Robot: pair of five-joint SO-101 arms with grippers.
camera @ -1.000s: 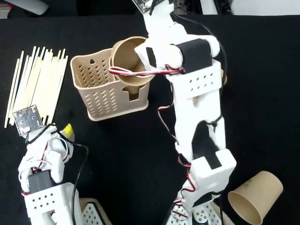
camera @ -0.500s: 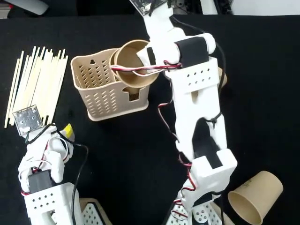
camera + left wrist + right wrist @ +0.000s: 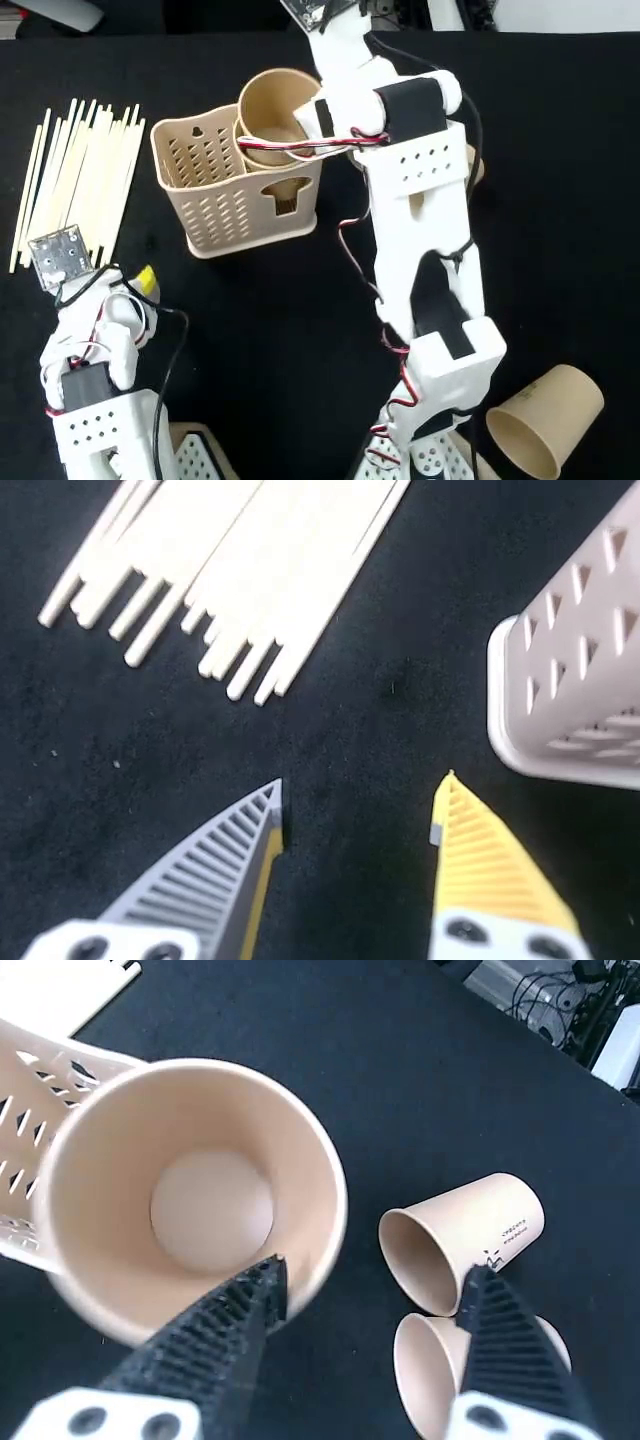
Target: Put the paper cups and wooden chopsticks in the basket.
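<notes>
Black cloth [image 3: 250, 350] covers your table; at lower right a lone cup [image 3: 545, 420] lies sideways. Your left gripper [image 3: 360, 782], lower left, gapes open. Chopsticks [image 3: 75, 170] lie upper left. Upper centre, a second cup [image 3: 275, 110] seems seated in the basket [image 3: 225, 205], with your right gripper [image 3: 376, 1266] spread wide at its rim.

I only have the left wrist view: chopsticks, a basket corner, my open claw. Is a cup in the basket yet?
Observer: Yes. In the high view a paper cup stands mouth up in the basket, at the end nearest the right arm.
Operator: Is the right claw holding it?
Observer: No. The right wrist view shows the right claw open, one finger at the cup's rim, the other well clear.
Operator: Any cups left on the table?
Observer: Three. A tipped cup and a second tipped cup lie beyond that claw, and a third cup lies by that arm's base.
</notes>
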